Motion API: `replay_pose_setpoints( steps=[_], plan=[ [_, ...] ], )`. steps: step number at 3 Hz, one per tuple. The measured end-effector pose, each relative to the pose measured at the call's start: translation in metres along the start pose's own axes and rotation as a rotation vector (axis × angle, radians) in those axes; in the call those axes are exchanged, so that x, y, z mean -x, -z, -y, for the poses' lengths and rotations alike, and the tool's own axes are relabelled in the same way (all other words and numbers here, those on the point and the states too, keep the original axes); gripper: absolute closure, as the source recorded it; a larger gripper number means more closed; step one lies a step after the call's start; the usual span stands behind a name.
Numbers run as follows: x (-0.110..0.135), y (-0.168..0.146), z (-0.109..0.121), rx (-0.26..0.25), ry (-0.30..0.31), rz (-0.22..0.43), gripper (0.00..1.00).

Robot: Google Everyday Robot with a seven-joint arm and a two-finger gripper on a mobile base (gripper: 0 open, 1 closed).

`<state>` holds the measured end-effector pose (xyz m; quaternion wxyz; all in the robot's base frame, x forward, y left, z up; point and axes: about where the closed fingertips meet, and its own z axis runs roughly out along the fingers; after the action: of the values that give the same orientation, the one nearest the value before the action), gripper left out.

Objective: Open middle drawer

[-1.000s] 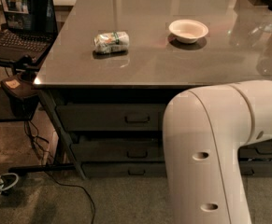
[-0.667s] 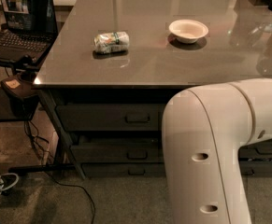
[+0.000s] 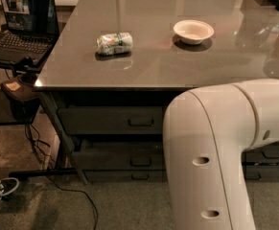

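- We judge this to be the pulling step: the middle drawer (image 3: 115, 159) is sliding open, and the gripper is pulling it.
- The gripper is out of view, somewhere beyond the white arm (image 3: 211, 157) that fills the lower right. We cannot tell whether it is spread or closed.
- The middle drawer sits under the table (image 3: 153, 66), in the left stack, between the taller top drawer (image 3: 105, 120) and the slim bottom drawer (image 3: 115, 176). The arm covers its right end.
- Its long axis runs left to right, level with the table edge, and its front faces us.
- Its handle (image 3: 140, 161) is a small dark loop lying along that axis.
- Next, we think, the gripper must keep pulling straight out toward us.
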<state>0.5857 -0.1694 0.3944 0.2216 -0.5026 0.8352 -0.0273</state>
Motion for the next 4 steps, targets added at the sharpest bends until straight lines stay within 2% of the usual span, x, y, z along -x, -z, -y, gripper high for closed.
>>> replay_pose_setpoints(
  steps=[1, 2, 4],
  plan=[
    [-0.013, 0.014, -0.01, -0.006, 0.03, 0.022, 1.0],
    [-0.025, 0.025, -0.03, 0.003, 0.028, 0.041, 1.0],
    [-0.025, 0.027, -0.03, 0.003, 0.029, 0.041, 1.0]
  ],
)
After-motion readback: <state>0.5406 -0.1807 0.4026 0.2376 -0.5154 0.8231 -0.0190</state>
